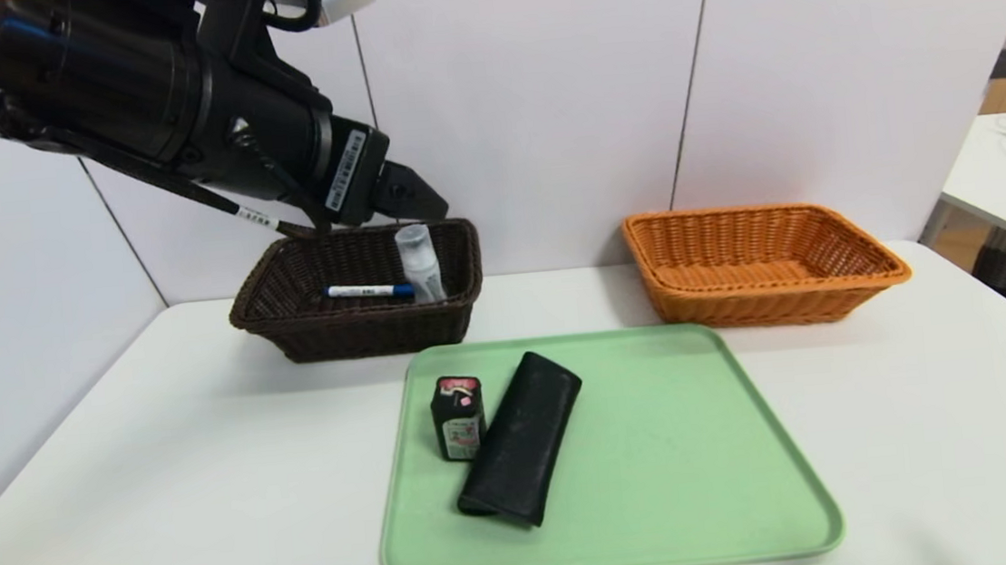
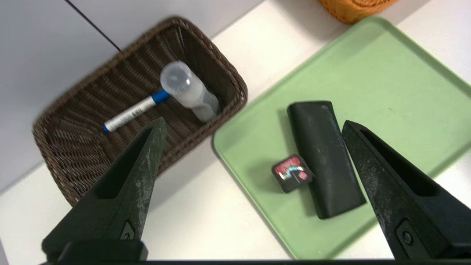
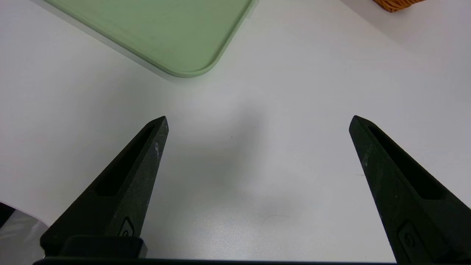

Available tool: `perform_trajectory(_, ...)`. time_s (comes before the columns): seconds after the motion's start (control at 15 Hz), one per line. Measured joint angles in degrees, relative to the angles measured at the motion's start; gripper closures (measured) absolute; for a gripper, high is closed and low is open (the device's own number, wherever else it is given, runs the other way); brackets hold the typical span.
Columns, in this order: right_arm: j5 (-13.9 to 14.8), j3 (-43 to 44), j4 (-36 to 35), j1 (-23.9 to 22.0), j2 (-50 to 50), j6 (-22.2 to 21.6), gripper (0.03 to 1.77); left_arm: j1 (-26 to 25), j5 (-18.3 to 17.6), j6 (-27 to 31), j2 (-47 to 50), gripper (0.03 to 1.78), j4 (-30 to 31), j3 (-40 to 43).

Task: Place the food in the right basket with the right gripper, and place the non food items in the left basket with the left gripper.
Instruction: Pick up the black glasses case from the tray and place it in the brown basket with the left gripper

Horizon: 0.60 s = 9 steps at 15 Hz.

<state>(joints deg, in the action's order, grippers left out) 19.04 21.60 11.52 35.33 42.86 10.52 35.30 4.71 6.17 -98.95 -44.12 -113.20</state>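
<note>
Two items left: tray (image 1: 667,487) w/ green surface, centre of table (image 1: 166,494), holds black pouch (image 1: 521,440) lying flat, diagonal, and small dark carton (image 1: 458,417) standing upright, touching pouch's left side. Carton looks like the food item, pouch non-food (my guess, label too small to read).
Table: white, carries tray plus both baskets behind it.
Right basket (image 1: 765,264): orange wicker, behind tray's right corner, nothing in it, so no food sorted yet.
Left basket (image 1: 353,291): dark brown wicker, behind tray's left corner. Has clear bottle (image 1: 420,262) leaning against right wall and blue-capped marker (image 1: 369,290) flat on floor, so non-food sort partly done.
L arm: big in head view, top left, reaching over left basket.
Left gripper (image 2: 254,127): jaws spread wide, holding nothing, raised above left basket's right side. Placement fits a drop just made into basket, likely pouch next (judgement).
Right gripper (image 3: 257,123): jaws spread wide, nothing held, parked low over bare table off tray's near right corner; tip only just shows at head view's right edge.
View diffs: L wrist view shows bottle's cap from above + carton's pink-red top, which head view gives side-on. Head view alone shows right basket's inside. R wrist view shows only tray corner, bare table, sliver of orange basket; none of the task items.
</note>
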Motion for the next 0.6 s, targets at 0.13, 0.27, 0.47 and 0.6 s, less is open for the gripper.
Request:
perform_trajectory(0.13, 0.1, -0.1, 0.0, 0.0, 0.0, 0.0, 0.1, 1.0, 0.8, -4.1, -0.4, 0.12, -2.8, 0.0)
perform_trajectory(0.27, 0.1, -0.2, 0.0, 0.0, -0.1, -0.1, 0.11, 1.5, 0.8, -8.0, -1.4, 0.12, -4.6, 0.0)
perform_trajectory(0.47, 0.1, -0.2, 0.0, 0.0, -0.1, -0.1, 0.1, 3.1, 0.8, -12.3, -3.4, 0.12, -7.0, 0.1)
perform_trajectory(0.6, 0.1, -0.1, 0.0, 0.0, -0.1, -0.1, 0.1, 4.4, 0.7, -12.9, -5.0, 0.12, -7.1, 0.1)
